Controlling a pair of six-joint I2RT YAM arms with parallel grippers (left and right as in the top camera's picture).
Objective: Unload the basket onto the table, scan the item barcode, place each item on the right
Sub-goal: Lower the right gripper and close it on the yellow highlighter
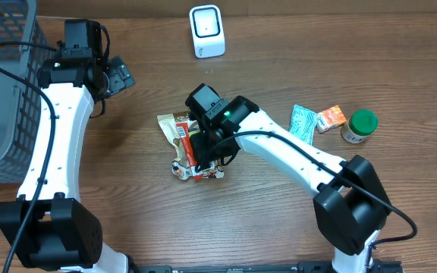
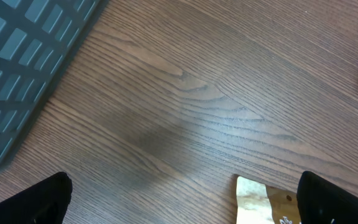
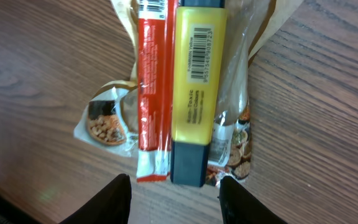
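A yellow marker-shaped item (image 3: 194,93) with a dark blue cap lies on the table, its barcode (image 3: 199,53) facing up. It rests on a clear-and-brown snack bag (image 3: 104,124), beside a red packet (image 3: 153,87). My right gripper (image 3: 176,199) hovers over this pile (image 1: 184,148) with its fingers apart, and nothing sits between them. The item's blue end lies just beyond the gap. The white scanner (image 1: 206,30) stands at the table's back. My left gripper (image 2: 185,199) is wide open and empty at the back left (image 1: 116,76), with a corner of the bag (image 2: 257,199) near its right finger.
A grey mesh basket (image 1: 2,91) fills the far left. At the right lie a teal packet (image 1: 303,121), an orange box (image 1: 331,118) and a green-lidded jar (image 1: 360,125). My right arm stretches from the front right across to the pile.
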